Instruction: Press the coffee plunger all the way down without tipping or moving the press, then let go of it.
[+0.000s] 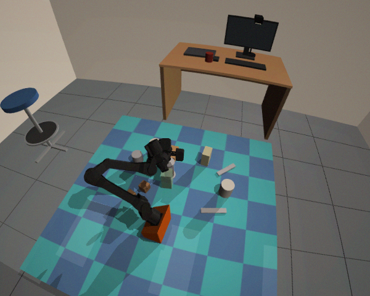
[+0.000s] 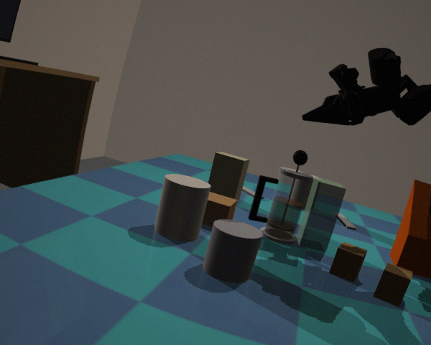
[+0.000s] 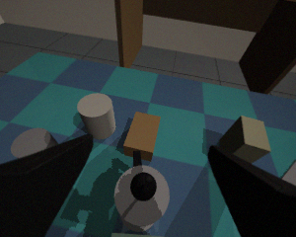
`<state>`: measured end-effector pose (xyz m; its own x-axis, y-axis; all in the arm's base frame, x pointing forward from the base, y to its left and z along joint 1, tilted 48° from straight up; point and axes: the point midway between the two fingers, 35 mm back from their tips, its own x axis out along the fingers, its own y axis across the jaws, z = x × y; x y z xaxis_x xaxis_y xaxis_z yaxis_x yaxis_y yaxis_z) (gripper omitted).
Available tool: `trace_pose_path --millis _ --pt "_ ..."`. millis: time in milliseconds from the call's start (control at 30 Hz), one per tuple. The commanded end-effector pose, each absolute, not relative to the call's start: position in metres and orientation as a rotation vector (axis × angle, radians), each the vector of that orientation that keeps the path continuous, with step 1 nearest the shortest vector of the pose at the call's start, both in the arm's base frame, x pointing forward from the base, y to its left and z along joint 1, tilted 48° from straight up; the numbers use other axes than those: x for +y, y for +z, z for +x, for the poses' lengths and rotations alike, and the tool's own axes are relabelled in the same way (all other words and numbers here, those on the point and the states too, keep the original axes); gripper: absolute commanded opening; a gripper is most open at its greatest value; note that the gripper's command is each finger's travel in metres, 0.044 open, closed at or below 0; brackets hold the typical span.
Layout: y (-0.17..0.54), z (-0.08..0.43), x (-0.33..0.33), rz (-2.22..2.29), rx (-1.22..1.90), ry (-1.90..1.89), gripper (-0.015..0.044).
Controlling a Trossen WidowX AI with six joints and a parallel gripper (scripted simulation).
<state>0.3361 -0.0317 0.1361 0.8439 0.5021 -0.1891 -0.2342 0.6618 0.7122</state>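
The checkered mat [image 1: 229,242] in teal and blue carries everything here, with the arm's orange base block [image 1: 158,224] near its middle and the black arm [image 1: 115,178] folding out from it toward the cluster of things. The coffee press [image 2: 286,208], a clear glass cylinder with a black handle [image 2: 259,198], stands tilted on the mat, leaning toward a tall pale green translucent block [image 2: 321,211]; its plunger rod runs down to a brown disc low inside the glass, and the black plunger knob [image 2: 299,157] sits a little above the lid. The gripper [image 2: 321,111] hangs well above and to one side of the knob, its jaws spread wide with nothing between them; in the wrist view the knob [image 3: 143,186] lies below, between the two dark fingers and apart from both. Two gray cylinders [image 2: 182,208] stand near the press, one just in front of it, a tan block [image 2: 228,174] stands behind, and two small brown cubes [image 2: 348,261] lie near the base.
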Motion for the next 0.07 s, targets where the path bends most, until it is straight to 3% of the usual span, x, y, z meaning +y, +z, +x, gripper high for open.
trace_pose_path --millis 0,33 --pt "0.1370 0.3327 -0.0331 0.738 0.393 0.431 0.0440" --pt "0.1370 0.3327 -0.0331 0.738 0.393 0.431 0.0440"
